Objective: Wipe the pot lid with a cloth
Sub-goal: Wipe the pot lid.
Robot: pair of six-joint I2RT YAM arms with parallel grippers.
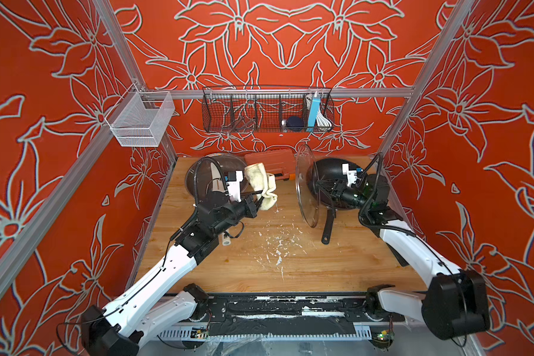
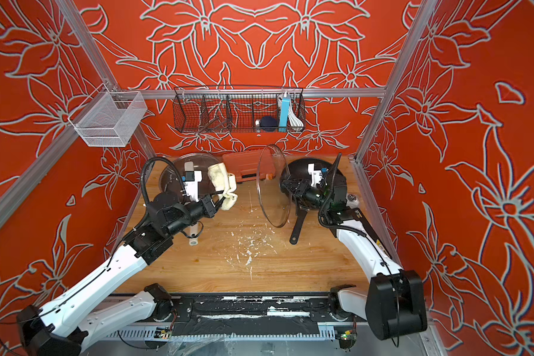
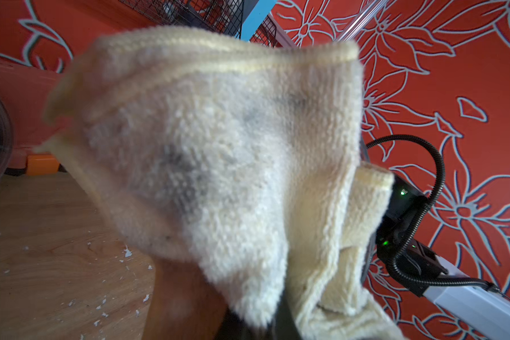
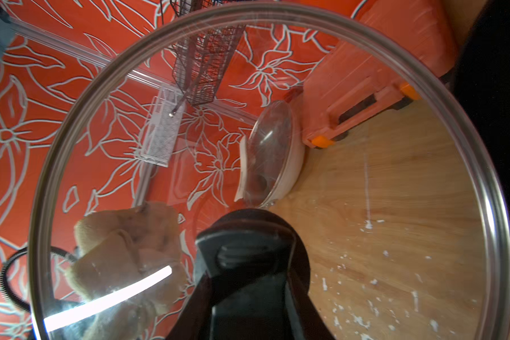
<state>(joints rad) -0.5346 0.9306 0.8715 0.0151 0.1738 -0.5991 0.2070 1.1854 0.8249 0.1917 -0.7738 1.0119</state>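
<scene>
left claw [image 1: 261, 196] is clamped on the stained cloth [image 1: 259, 180], clear of the surface [image 1: 305, 271]; right claw [image 4: 248, 256] grips the knob [image 4: 245, 225] of the glass lid [image 1: 305, 172], which stands on edge in front of the black pan [image 1: 328, 168]; cloth and lid are apart; step looks like the approach, no wiping yet; next move calls for pressing cloth onto the glass and rubbing while the right arm steadies it

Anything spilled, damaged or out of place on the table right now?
White flecks are scattered over the wooden table between the arms, like spilled crumbs or chipped paint. The cloth in the left pincer has dark grey stains and might smear the lid.
</scene>
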